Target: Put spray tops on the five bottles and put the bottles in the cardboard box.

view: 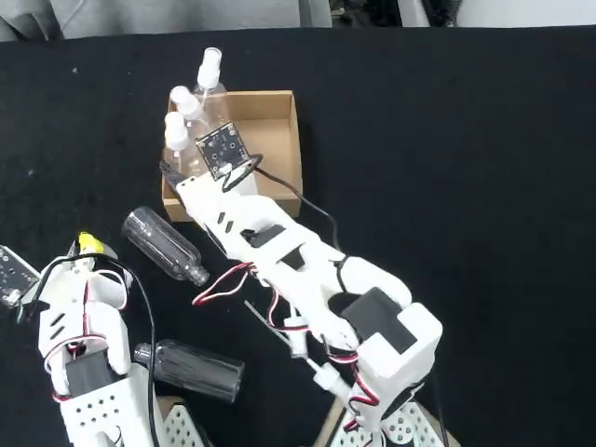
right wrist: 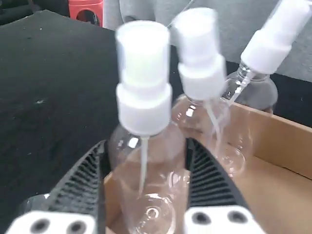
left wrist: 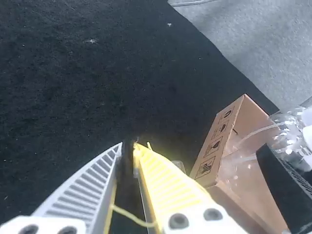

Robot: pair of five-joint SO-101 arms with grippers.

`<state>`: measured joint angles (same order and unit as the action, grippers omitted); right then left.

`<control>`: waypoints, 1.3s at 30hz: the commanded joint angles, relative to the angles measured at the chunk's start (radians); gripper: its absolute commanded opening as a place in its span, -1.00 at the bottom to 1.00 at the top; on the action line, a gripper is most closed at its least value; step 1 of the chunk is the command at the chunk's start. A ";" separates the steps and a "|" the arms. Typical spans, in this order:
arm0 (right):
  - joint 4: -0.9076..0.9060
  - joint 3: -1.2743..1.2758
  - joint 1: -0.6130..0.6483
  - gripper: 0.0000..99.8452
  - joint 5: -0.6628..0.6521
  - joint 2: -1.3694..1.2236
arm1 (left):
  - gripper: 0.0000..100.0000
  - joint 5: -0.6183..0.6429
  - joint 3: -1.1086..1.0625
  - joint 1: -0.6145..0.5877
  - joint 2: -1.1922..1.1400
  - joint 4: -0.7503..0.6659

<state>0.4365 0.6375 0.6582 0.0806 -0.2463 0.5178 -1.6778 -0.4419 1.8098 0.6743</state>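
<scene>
A bottle (right wrist: 144, 105) is clasped by the right hand (right wrist: 146, 145), upright in the box (right wrist: 273, 141). The left hand (left wrist: 129, 145) is closed, nothing held.

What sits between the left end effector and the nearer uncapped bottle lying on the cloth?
Nothing. In the high view, only bare black cloth separates the left end effector from that bottle.

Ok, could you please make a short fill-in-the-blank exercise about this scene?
1. ___ bottles carry white spray tops.
2. ___ bottles without tops lie on the black table.
3. The right arm's fingers hold a bottle at the cardboard ___.
Missing words: three; two; box.
</scene>
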 commanded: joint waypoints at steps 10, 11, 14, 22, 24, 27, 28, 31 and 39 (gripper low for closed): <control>0.006 0.030 0.017 -0.69 0.000 0.021 | -0.94 -0.008 -0.022 -0.007 0.014 -0.017; 0.006 0.030 0.017 -0.69 0.000 0.024 | -0.94 -0.008 -0.022 -0.007 0.014 -0.017; 0.006 0.030 0.017 -0.69 -0.002 0.025 | -0.94 -0.008 -0.022 -0.007 0.014 -0.017; -0.104 0.004 0.018 -0.38 0.000 0.027 | -0.94 -0.008 -0.022 -0.007 0.012 -0.017; -0.115 -0.002 0.018 -0.37 0.000 0.027 | -0.94 -0.008 -0.022 -0.007 0.012 -0.017; -0.117 -0.002 0.018 -0.37 0.000 0.027 | -0.94 -0.008 -0.022 -0.007 0.012 -0.017; -0.118 -0.002 0.018 -0.37 0.000 0.027 | -0.94 -0.008 -0.022 -0.007 0.012 -0.017; -0.118 -0.002 0.018 -0.37 0.000 0.027 | -0.94 -0.008 -0.022 -0.007 0.012 -0.017; -0.124 0.022 0.018 -0.37 -0.002 0.084 | -0.94 -0.008 -0.022 -0.008 0.012 -0.015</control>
<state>0.3214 0.6713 0.6613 0.0806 -0.2432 0.5178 -1.6778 -0.4419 1.8098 0.6743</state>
